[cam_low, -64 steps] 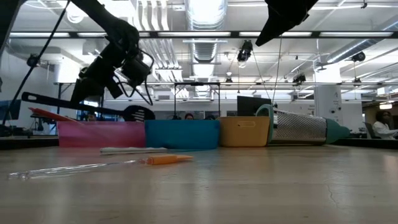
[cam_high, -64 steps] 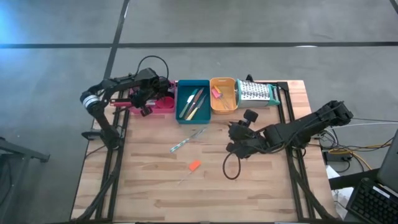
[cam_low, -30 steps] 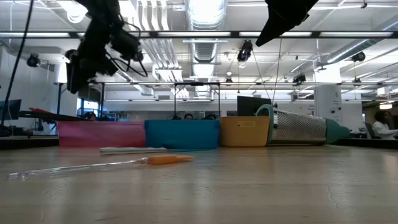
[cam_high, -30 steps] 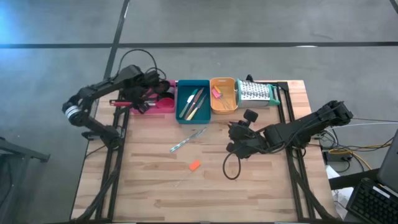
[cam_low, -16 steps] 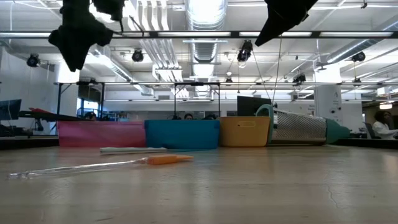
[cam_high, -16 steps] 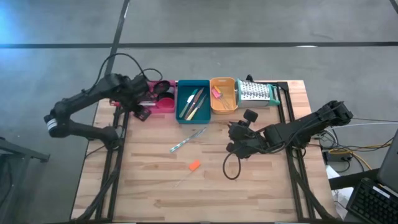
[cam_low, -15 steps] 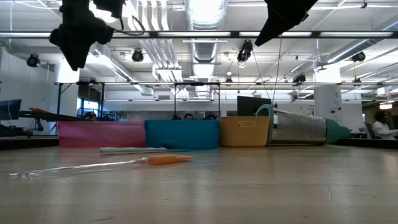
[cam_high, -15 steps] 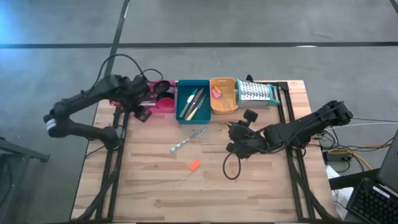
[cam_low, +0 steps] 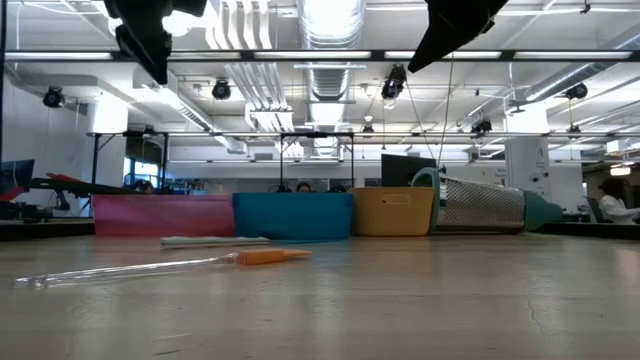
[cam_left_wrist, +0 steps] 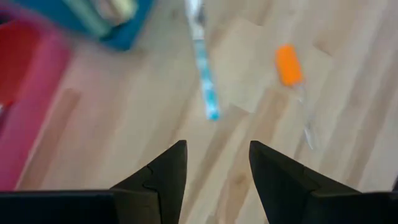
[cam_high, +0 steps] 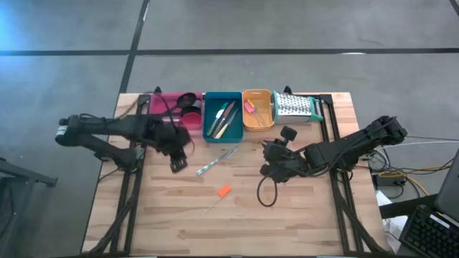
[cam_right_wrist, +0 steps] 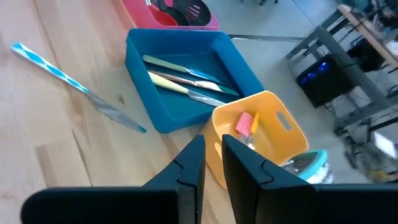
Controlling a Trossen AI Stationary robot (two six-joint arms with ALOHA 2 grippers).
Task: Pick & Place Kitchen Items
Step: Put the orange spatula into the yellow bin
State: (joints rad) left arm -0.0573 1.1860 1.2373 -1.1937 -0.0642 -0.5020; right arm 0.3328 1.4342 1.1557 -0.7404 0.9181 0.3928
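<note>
The left gripper (cam_high: 177,159) hangs above the bare wood of the table (cam_high: 301,215), just in front of the pink tray (cam_high: 171,107). Its two dark fingers (cam_left_wrist: 163,177) stand parted with nothing between them. The right gripper (cam_high: 267,159) waits over the middle right of the table, its fingers (cam_right_wrist: 188,167) nearly together with only a thin slit between them, and empty.

On the pale plank tabletop lies a thin knife with a blue-and-white patterned handle (cam_high: 215,160), flat and slanted, just in front of the teal tray (cam_high: 209,132). Nearer the front lies a slim clear-handled tool with a short orange head (cam_high: 224,190). The teal tray, a smooth plastic box, holds several slender knives (cam_right_wrist: 186,79). The orange tray (cam_right_wrist: 280,134) beside it holds a small pink piece (cam_right_wrist: 244,123). The pink tray holds a red spoon (cam_right_wrist: 163,17) and a black slotted turner (cam_right_wrist: 193,10). A metal grater (cam_high: 295,106) with a teal handle lies beside the orange tray.
</note>
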